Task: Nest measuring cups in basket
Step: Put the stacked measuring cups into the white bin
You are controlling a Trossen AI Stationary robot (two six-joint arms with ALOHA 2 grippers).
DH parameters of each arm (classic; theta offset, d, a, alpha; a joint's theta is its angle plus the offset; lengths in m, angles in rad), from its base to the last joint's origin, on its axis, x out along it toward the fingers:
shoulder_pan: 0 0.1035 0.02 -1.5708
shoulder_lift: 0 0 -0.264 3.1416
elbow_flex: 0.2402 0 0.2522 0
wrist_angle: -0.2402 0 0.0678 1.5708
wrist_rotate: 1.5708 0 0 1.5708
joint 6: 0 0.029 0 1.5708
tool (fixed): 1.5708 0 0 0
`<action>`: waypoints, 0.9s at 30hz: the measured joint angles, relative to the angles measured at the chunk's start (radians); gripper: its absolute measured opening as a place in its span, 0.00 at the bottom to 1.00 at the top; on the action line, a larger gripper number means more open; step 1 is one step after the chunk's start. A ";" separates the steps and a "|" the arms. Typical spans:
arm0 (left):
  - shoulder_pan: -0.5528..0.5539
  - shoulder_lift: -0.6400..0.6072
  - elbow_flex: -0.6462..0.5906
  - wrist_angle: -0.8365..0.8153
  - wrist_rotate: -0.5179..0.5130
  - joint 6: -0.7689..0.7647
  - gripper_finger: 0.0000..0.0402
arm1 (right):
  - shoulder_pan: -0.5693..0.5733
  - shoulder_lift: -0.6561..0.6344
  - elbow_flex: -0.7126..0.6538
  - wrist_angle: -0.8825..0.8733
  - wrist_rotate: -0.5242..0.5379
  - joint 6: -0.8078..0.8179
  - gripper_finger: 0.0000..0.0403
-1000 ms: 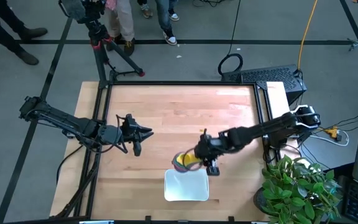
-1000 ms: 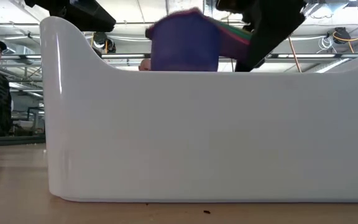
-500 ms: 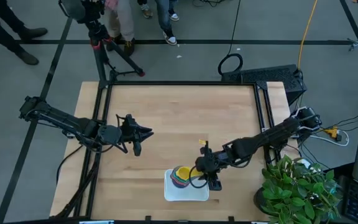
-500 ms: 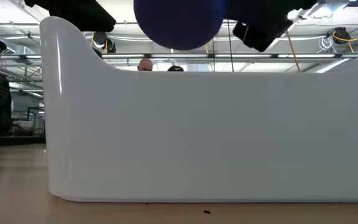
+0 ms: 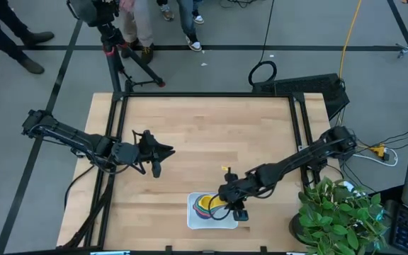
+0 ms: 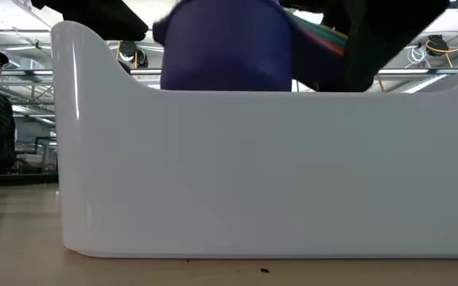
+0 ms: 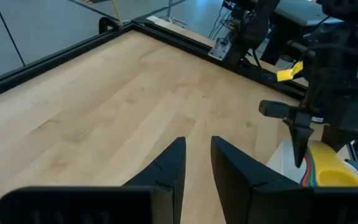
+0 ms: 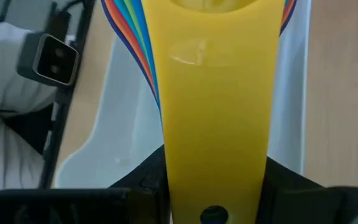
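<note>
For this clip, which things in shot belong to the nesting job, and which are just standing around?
Job: nested measuring cups, held by their handles in the right gripper over the basket.

Bystanders: idle left gripper, potted plant, tripod, people's feet.

**Colours on the table**

We see a white basket [image 5: 198,222] holding stacked cups [image 5: 207,205]: yellow on top, dark blue outermost, with red, green, orange and light blue edges between. The table [image 5: 204,134] is pale wood, framed in black. Both arms are dark.

A robotics lab: framed wooden table [image 5: 204,134], tripod [image 5: 115,42], floor cables [image 5: 264,71].
</note>
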 joint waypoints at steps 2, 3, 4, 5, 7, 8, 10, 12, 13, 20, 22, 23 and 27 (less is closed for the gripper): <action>0.000 0.000 0.000 0.000 0.000 0.000 0.20 | -0.002 0.011 0.000 0.004 0.003 -0.006 0.29; 0.000 0.000 0.000 -0.003 0.000 0.000 0.20 | -0.003 0.013 0.000 0.003 0.004 -0.010 0.29; 0.000 0.000 0.000 -0.007 0.000 0.000 0.20 | -0.003 0.018 0.000 0.001 0.006 -0.014 0.29; 0.000 0.000 0.000 -0.007 0.000 0.000 0.20 | -0.004 0.022 0.000 0.005 0.008 -0.020 0.29; 0.000 0.000 0.000 -0.009 0.000 0.001 0.20 | -0.005 0.033 0.000 0.005 0.013 -0.033 0.29; 0.000 0.000 0.000 -0.009 0.000 0.003 0.20 | -0.005 0.040 0.000 0.004 0.022 -0.037 0.29; 0.000 0.000 0.000 -0.013 0.000 0.003 0.20 | -0.006 0.050 0.000 0.003 0.035 -0.042 0.31; 0.000 0.000 0.000 -0.015 0.000 0.004 0.20 | -0.011 0.057 0.000 0.004 0.033 -0.041 0.37; 0.000 0.000 0.000 -0.016 0.000 0.004 0.20 | -0.014 0.062 0.000 0.001 0.034 -0.041 0.40; 0.000 0.000 0.000 -0.023 0.000 0.001 0.20 | -0.017 0.069 0.000 -0.009 0.021 -0.084 0.40; 0.000 0.000 0.000 -0.024 0.000 0.004 0.20 | -0.018 0.068 0.000 -0.012 -0.021 -0.090 0.39; 0.000 0.000 0.000 -0.024 0.001 0.004 0.20 | -0.019 0.067 0.000 -0.011 -0.039 -0.086 0.39; 0.000 0.000 0.000 -0.030 0.001 0.004 0.20 | -0.026 0.046 0.000 -0.028 -0.079 -0.062 0.39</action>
